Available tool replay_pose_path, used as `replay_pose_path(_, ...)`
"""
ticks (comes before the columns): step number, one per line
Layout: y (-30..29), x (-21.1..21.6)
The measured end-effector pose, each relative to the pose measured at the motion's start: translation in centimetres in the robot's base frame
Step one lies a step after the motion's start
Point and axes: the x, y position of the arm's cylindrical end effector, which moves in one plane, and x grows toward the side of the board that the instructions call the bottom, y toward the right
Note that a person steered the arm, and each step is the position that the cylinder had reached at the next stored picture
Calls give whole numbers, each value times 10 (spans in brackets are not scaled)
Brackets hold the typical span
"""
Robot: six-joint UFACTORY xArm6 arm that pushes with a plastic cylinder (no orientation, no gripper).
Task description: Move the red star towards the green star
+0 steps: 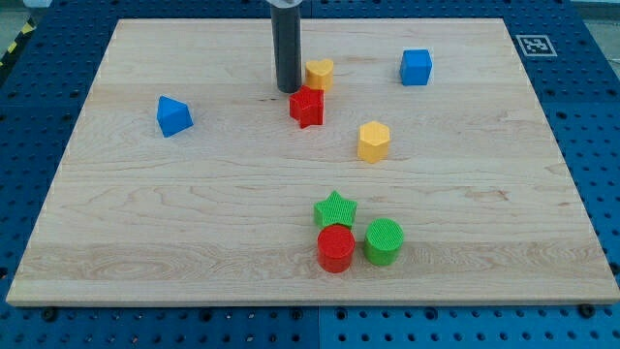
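Observation:
The red star lies on the wooden board, above the middle of the view. The green star lies well below it, toward the view's bottom, touching a red cylinder. My tip is the lower end of the dark rod, just to the upper left of the red star and close to it. A yellow block sits just to the right of the rod, above the red star.
A green cylinder stands right of the red cylinder. A yellow hexagonal block lies right of the red star, lower down. A blue cube is at the upper right. A blue wedge-like block is at the left.

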Motion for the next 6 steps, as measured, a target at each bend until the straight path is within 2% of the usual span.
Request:
replay_pose_path(1,24,11)
replay_pose_path(2,49,46)
replay_pose_path(4,56,78)
replay_pose_path(5,46,44)
replay_pose_path(6,21,29)
